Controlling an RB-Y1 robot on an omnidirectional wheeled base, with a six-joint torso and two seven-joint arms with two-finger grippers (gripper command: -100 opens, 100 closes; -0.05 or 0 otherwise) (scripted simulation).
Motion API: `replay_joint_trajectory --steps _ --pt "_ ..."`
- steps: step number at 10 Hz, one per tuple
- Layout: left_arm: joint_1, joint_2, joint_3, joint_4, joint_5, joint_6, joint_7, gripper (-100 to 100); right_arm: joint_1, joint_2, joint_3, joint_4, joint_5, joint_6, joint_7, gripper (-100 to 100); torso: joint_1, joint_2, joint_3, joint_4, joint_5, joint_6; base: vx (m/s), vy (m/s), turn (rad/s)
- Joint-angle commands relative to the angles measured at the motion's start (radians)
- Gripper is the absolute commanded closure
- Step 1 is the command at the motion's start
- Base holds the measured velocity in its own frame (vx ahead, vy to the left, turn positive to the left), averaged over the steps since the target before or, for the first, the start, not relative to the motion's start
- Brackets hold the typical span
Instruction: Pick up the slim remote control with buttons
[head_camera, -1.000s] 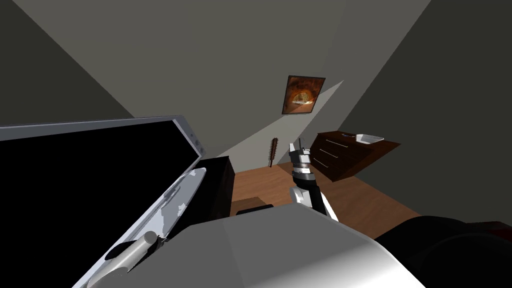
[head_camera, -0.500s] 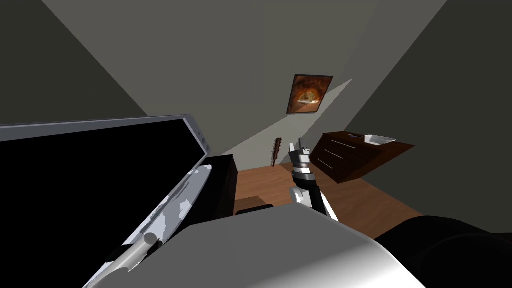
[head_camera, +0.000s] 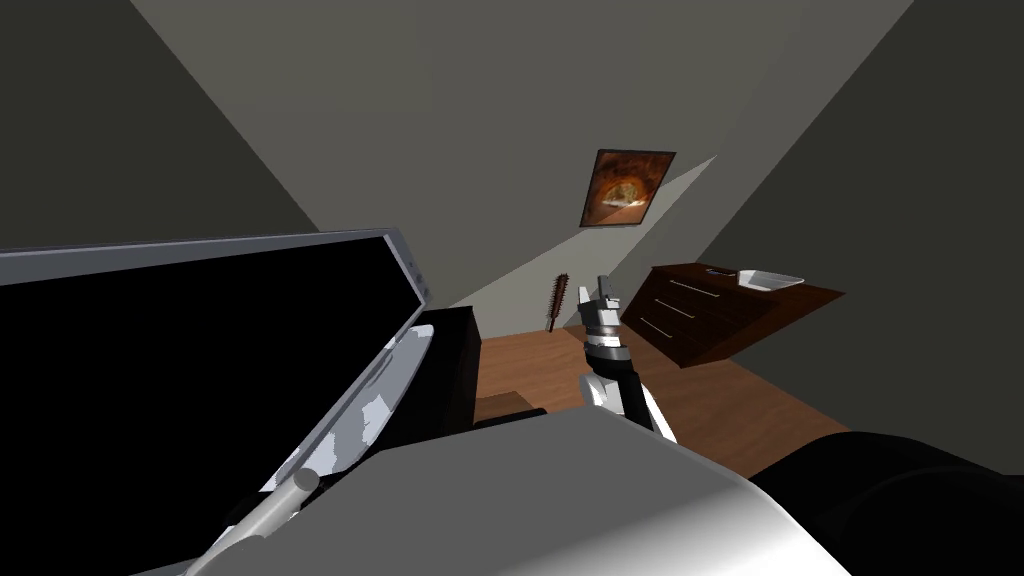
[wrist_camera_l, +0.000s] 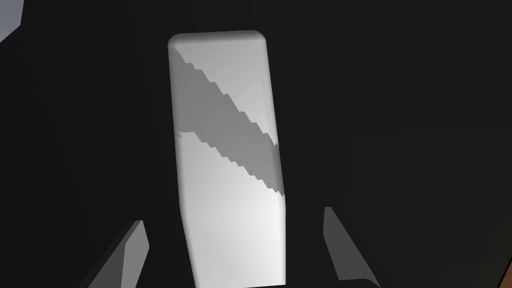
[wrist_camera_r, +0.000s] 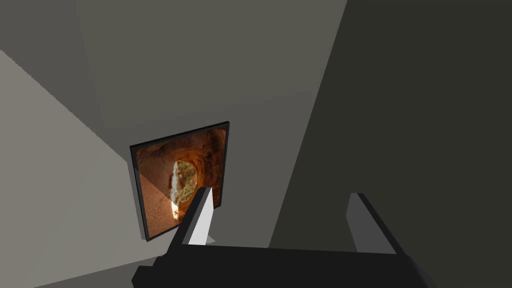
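Tiny dark thing (head_camera: 720, 271) on the dresser (head_camera: 700, 310), maybe the remote, too small to tell; the television (head_camera: 200, 350) runs off the edge.

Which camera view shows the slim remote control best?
The left wrist view: the remote, light grey, lies on a dark surface between the fingers of the open left gripper. The head view offers the left arm beside the television; the right wrist view faces elsewhere.

The television (head_camera: 180, 370) is black, the dresser (head_camera: 705, 318) dark brown, the tray (head_camera: 772, 280) white.
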Motion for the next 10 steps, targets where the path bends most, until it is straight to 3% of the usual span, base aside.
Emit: replay_joint_trajectory --steps 1,2,3,6,7,8,10 --pt "0.0 0.0 0.0 0.0 0.0 0.0 0.0 -100 0.0 0.0 0.0 0.0 0.0 0.0 0.0 0 0.0 0.0 0.0 0.0 0.0 0.0 -0.015 0.031 -0.007" --pt "-0.001 0.0 0.0 0.003 0.0 -0.001 0.0 0 0.0 0.0 0.0 0.0 0.0 0.0 0.0 0 -0.003 -0.002 -0.001 0.0 -0.001 0.0 -0.004 0.007 0.0" --pt "-0.001 -0.022 -0.006 0.021 -0.008 -0.036 -0.005 -100 0.0 0.0 0.0 0.0 0.0 0.0 0.0 0 -0.005 -0.003 -0.002 -0.001 -0.001 0.0 0.027 0.044 0.065" --pt "-0.002 -0.055 -0.015 0.05 -0.021 -0.088 -0.014 -100 0.0 0.0 0.0 0.0 0.0 0.0 0.0 0 -0.006 -0.004 -0.003 -0.001 -0.001 0.0 0.018 0.01 0.027" --pt "0.004 -0.05 -0.014 0.026 -0.021 -0.067 -0.005 -100 0.0 0.0 0.0 0.0 0.0 0.0 0.0 0 -0.006 -0.004 -0.002 -0.001 -0.001 0.0 0.0 0.0 0.0" --pt "0.004 -0.052 -0.014 0.025 -0.022 -0.068 -0.003 100 0.0 0.0 0.0 0.0 0.0 0.0 0.0 0 -0.006 -0.004 -0.002 -0.001 -0.002 0.0 0.0 0.0 0.0" --pt "0.004 -0.051 -0.014 0.025 -0.022 -0.069 -0.003 100 0.0 0.0 0.0 0.0 0.0 0.0 0.0 0 -0.006 -0.004 -0.002 -0.001 -0.001 0.0 0.0 0.0 0.0"
